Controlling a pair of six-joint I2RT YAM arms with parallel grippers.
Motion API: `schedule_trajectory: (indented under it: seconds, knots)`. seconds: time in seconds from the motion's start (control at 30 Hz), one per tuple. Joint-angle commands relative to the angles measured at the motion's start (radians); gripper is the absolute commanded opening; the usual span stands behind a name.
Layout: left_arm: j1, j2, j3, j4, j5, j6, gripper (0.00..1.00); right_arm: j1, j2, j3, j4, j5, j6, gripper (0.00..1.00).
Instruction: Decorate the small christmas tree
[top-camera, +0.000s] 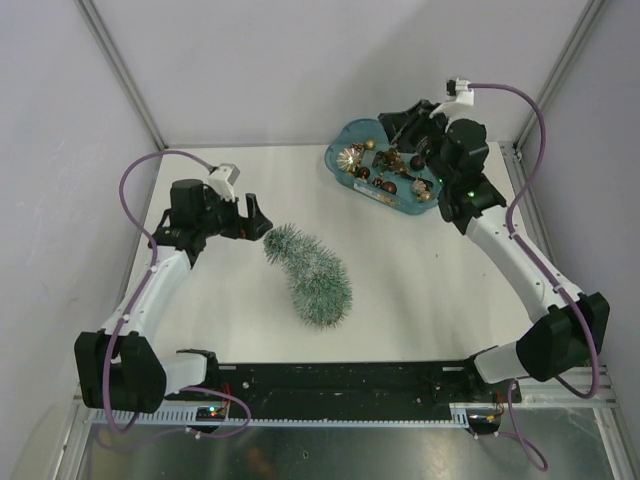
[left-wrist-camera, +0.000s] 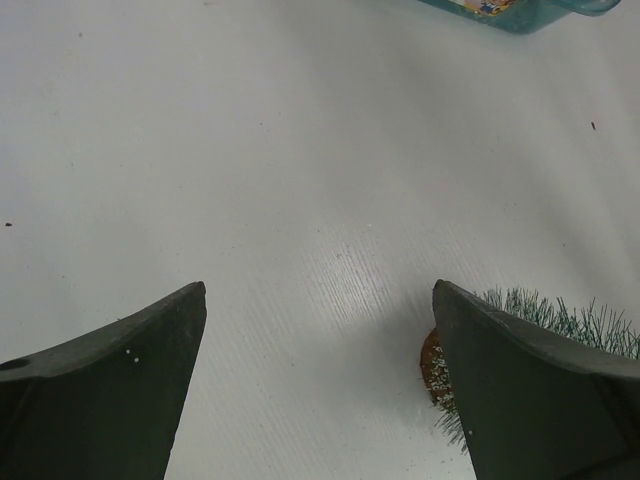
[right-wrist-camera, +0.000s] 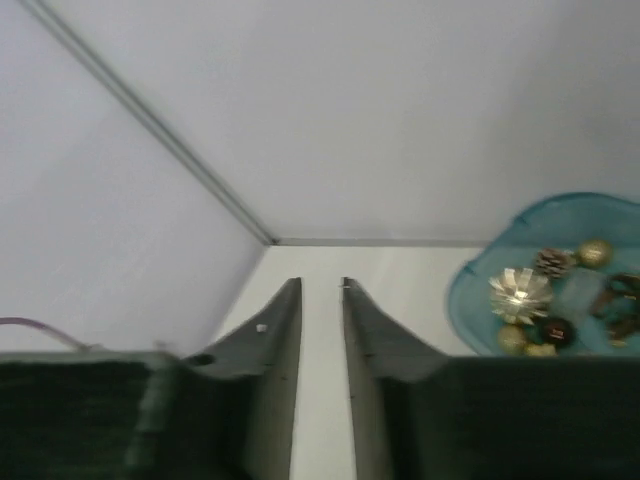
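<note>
Two dark fingers (right-wrist-camera: 275, 345) stand nearly together, with a narrow strip of white bench (right-wrist-camera: 400, 265) showing between them. To their right, a translucent teal plastic tray (right-wrist-camera: 462, 300) holds a gold starburst ornament (right-wrist-camera: 518, 293), a brown pinecone (right-wrist-camera: 552, 262) and a gold ball (right-wrist-camera: 594, 252).

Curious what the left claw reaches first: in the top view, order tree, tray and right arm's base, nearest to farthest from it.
1. Tree, just beside the left gripper, mid-table.
2. Tray, back right.
3. Right arm's base, near right edge.
</note>
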Motion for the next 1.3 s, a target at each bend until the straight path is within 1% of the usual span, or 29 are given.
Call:
schedule_trajectory:
  seconds: [0.0, 0.03, 0.1, 0.17, 0.27, 0.3, 0.37, 0.4, 0.5, 0.6, 0.7, 1.03, 1.2, 1.27]
  knots:
    - [0.005, -0.001, 0.038, 0.024, 0.033, 0.012, 1.00, -0.019, 0.034, 0.007, -0.256, 0.110, -0.011, 0.40]
    - [0.005, -0.001, 0.036, 0.025, 0.032, 0.016, 1.00, -0.017, 0.039, -0.020, -0.282, 0.119, 0.004, 0.48]
    - [0.005, -0.002, 0.032, 0.026, 0.032, 0.023, 1.00, -0.009, 0.031, -0.096, -0.283, 0.130, 0.041, 0.57]
    - [0.005, -0.001, 0.027, 0.026, 0.035, 0.026, 1.00, -0.002, 0.017, -0.176, -0.263, 0.132, 0.090, 0.63]
    - [0.005, 0.001, 0.026, 0.025, 0.038, 0.031, 1.00, 0.001, 0.019, -0.261, -0.236, 0.115, 0.158, 0.69]
    - [0.005, 0.001, 0.026, 0.026, 0.037, 0.033, 1.00, 0.000, 0.028, -0.275, -0.237, 0.114, 0.175, 0.72]
    - [0.005, 0.001, 0.024, 0.026, 0.037, 0.037, 1.00, -0.008, 0.051, -0.285, -0.245, 0.110, 0.215, 0.86]
    - [0.005, 0.000, 0.023, 0.026, 0.037, 0.039, 1.00, -0.015, 0.062, -0.287, -0.249, 0.108, 0.231, 0.90]
    - [0.005, -0.002, 0.018, 0.025, 0.038, 0.042, 1.00, -0.033, 0.093, -0.289, -0.245, 0.106, 0.270, 0.96]
    - [0.005, -0.002, 0.015, 0.026, 0.036, 0.044, 1.00, -0.054, 0.119, -0.289, -0.224, 0.101, 0.305, 0.96]
    - [0.005, 0.002, 0.018, 0.025, 0.037, 0.044, 1.00, -0.072, 0.159, -0.290, -0.178, 0.107, 0.338, 0.95]
    - [0.005, 0.001, 0.023, 0.025, 0.023, 0.049, 1.00, -0.107, 0.297, -0.289, 0.005, 0.122, 0.460, 0.83]
    - [0.005, 0.003, 0.017, 0.025, 0.017, 0.054, 1.00, -0.109, 0.332, -0.288, 0.065, 0.152, 0.482, 0.76]
    - [0.005, 0.003, 0.014, 0.025, 0.013, 0.057, 1.00, -0.112, 0.347, -0.287, 0.090, 0.155, 0.491, 0.72]
